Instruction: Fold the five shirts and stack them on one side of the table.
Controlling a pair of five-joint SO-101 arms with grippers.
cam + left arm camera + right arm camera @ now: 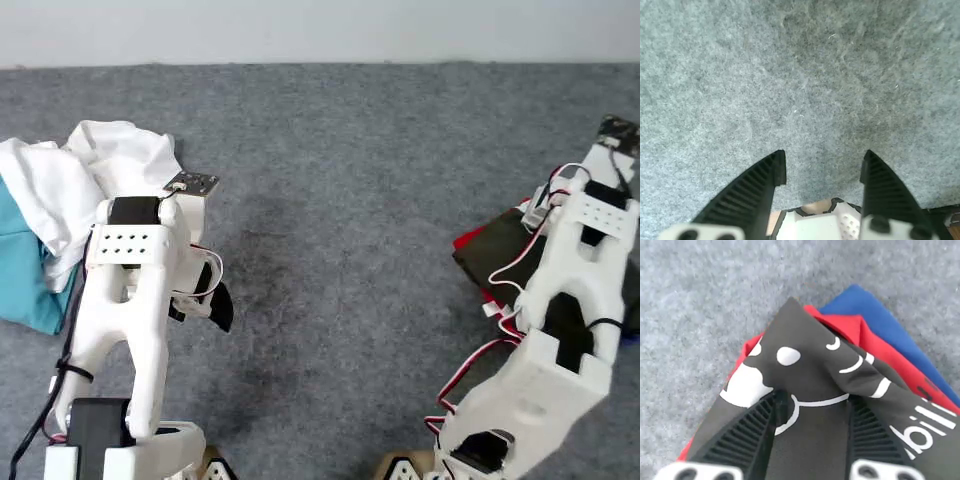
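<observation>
A crumpled white shirt [60, 180] lies at the table's left edge, partly over a teal shirt [25, 270]. At the right side a black shirt [810, 365] with white print tops a stack over a red shirt [875, 345] and a blue shirt [880, 315]. My right gripper [815, 396] stands open just over the black shirt, a finger on either side of its print. My left gripper [824, 155] is open above bare grey felt, just right of the white shirt, with nothing between its fingers.
Grey felt [350, 200] covers the whole table, and its middle between the two arms is free. The back edge meets a pale wall. In the high view the right arm [580, 250] hides much of the stack [495, 250].
</observation>
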